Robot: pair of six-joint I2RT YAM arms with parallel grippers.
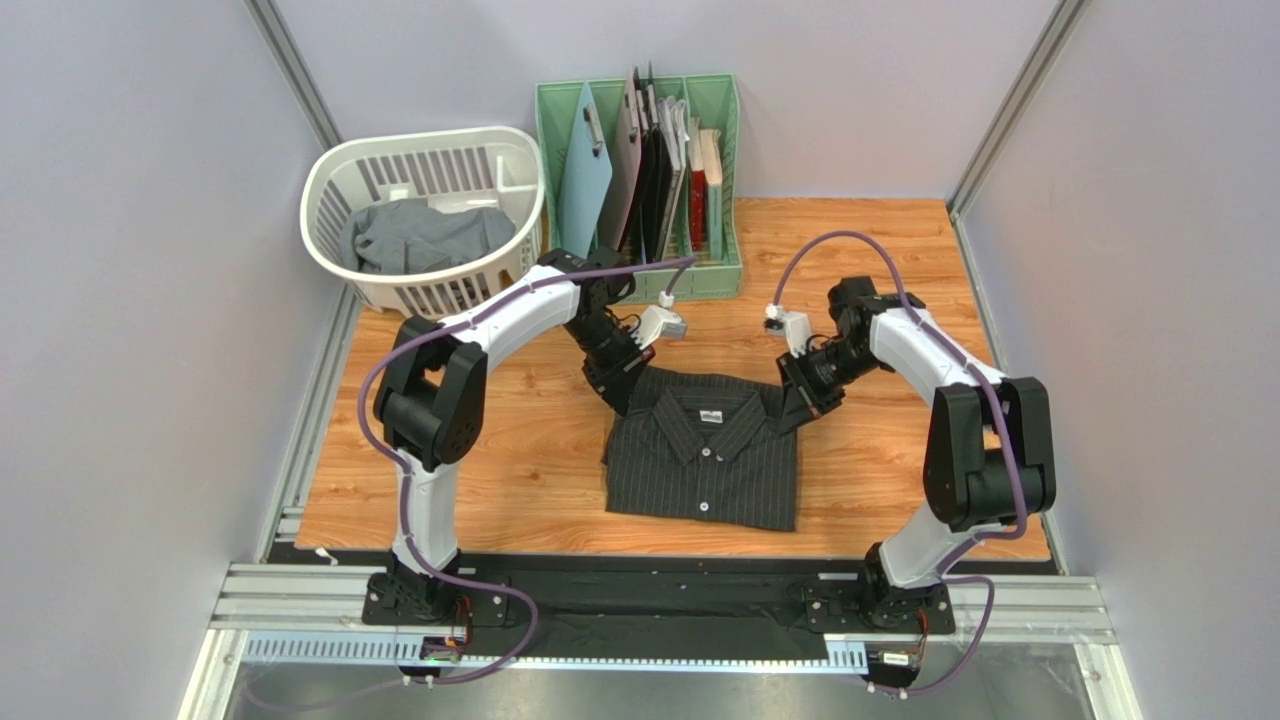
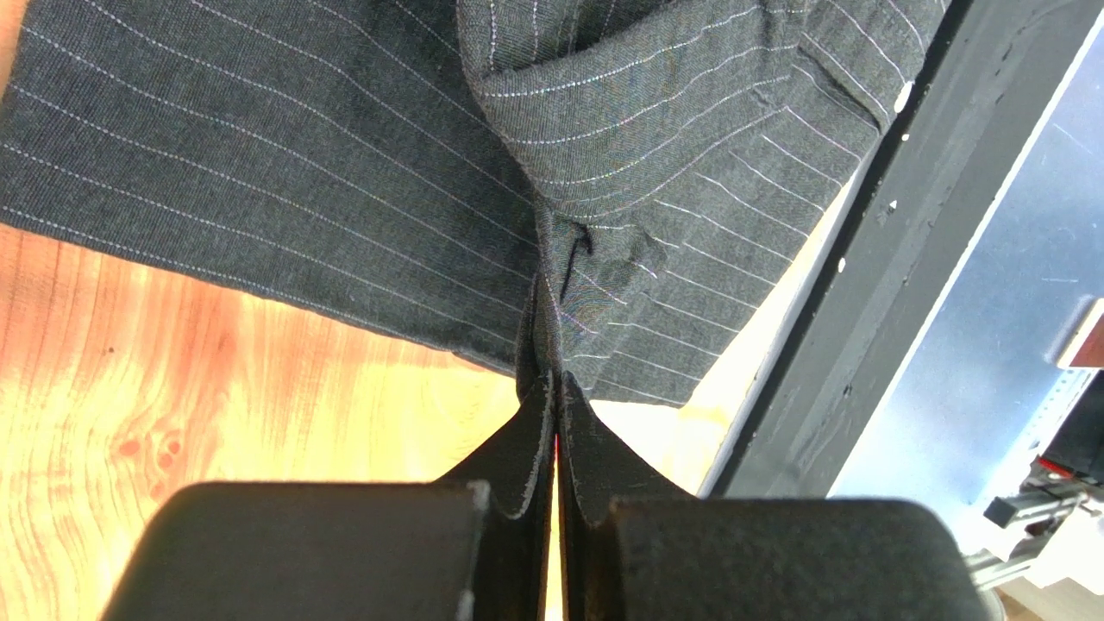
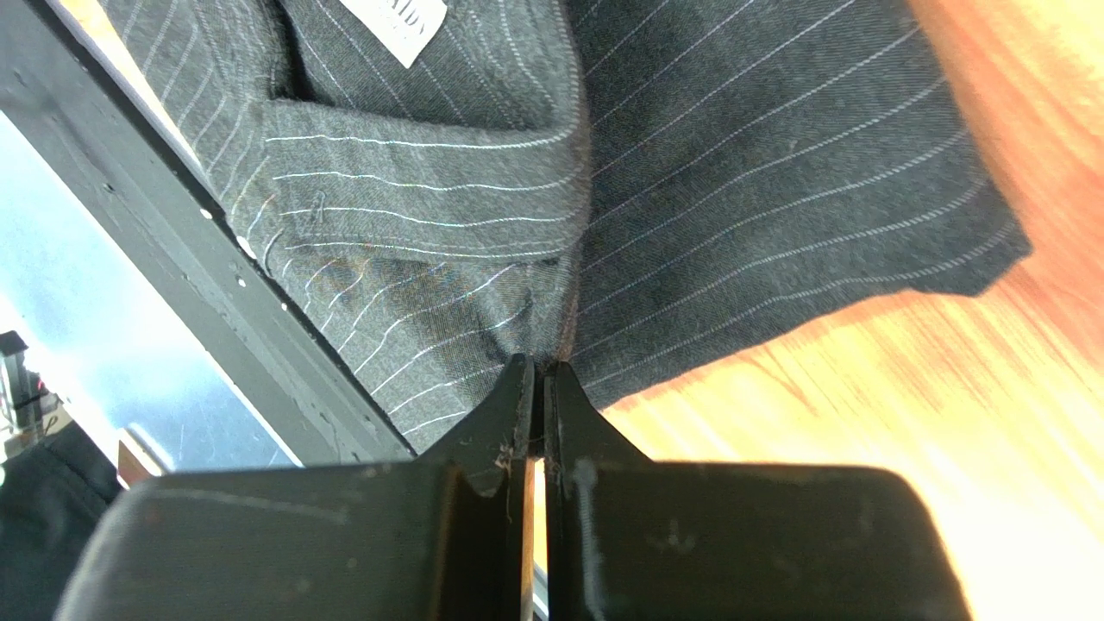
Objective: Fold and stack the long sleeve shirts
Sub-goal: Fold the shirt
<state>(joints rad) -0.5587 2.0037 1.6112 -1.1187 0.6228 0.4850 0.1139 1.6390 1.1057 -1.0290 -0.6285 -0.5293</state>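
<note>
While both grippers (image 2: pixel 551 375) (image 3: pixel 542 369) pinch the pinstriped shirt (image 1: pixel 703 458), a grey shirt (image 1: pixel 428 233) lies in the basket (image 1: pixel 323 188).

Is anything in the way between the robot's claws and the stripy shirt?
Nothing visible is. The left gripper and the right gripper are each shut on the striped shirt, pinching cloth at its collar end.

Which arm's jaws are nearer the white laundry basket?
Left. The left jaws pinch the far-left corner of the pinstriped shirt, close to the basket; the right jaws pinch its far-right corner, farther away.
</note>
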